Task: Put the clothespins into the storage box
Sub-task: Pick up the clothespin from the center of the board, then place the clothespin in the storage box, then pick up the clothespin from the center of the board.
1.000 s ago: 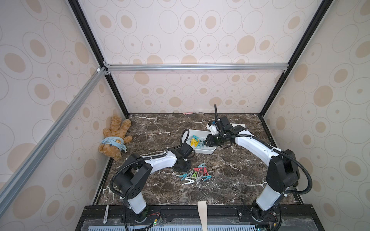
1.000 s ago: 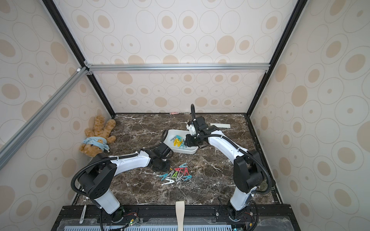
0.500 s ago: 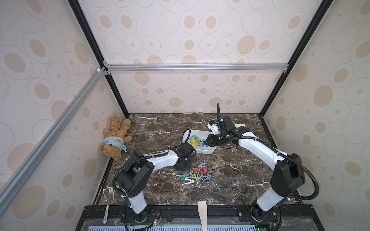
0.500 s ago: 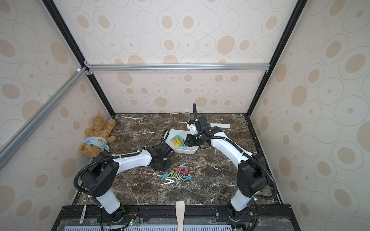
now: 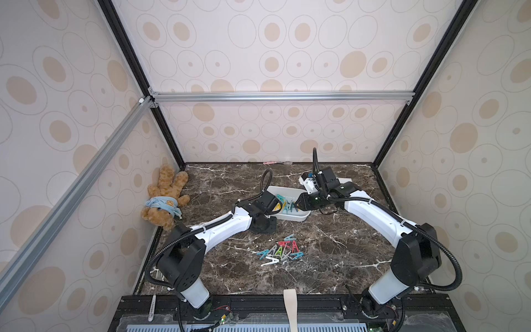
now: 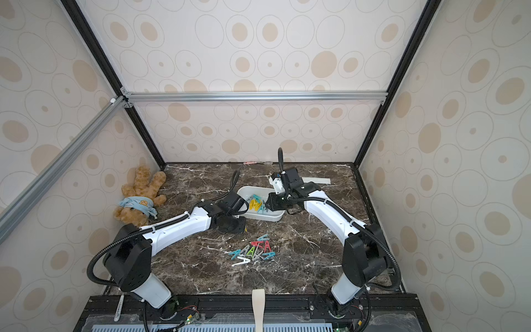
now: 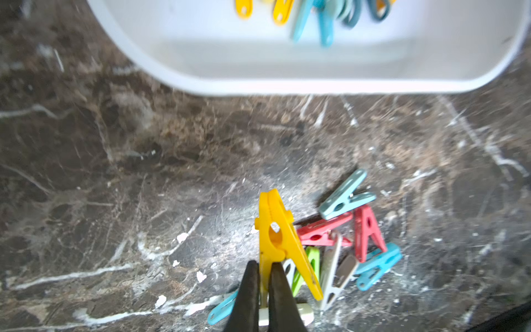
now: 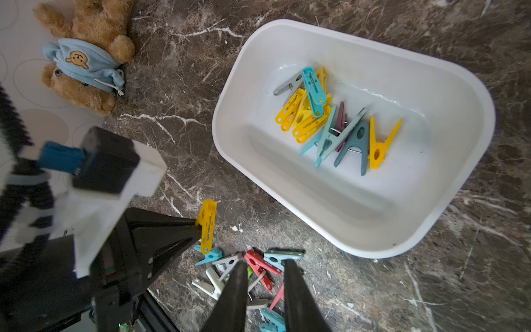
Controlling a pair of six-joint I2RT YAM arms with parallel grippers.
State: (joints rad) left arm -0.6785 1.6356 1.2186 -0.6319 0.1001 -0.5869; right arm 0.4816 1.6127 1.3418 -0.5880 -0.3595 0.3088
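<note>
Worktop (image 5: 339,244): about a dozen pins lie loose on it, so I judge the job roughly half done.
Storage box (image 8: 431,86): just ahead of my left tool (image 7: 261,287), holding boxed clothespins (image 8: 324,120).
Right tool (image 8: 265,270): parted, nothing in it.
Loose pile (image 7: 344,244): under the left tool's tips.
Yellow clothespin (image 7: 283,244): clenched in the left tool, not yet boxed.

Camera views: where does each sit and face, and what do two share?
Top views: high in front, looking down toward the back wall; both arms whole.
Left wrist: on its arm, facing the loose clothespins and storage box; left gripper jaws shut on a yellow clothespin.
Right wrist: above the storage box, facing down; right gripper jaws apart, left gripper visible.
Both wrist views share that yellow clothespin.
</note>
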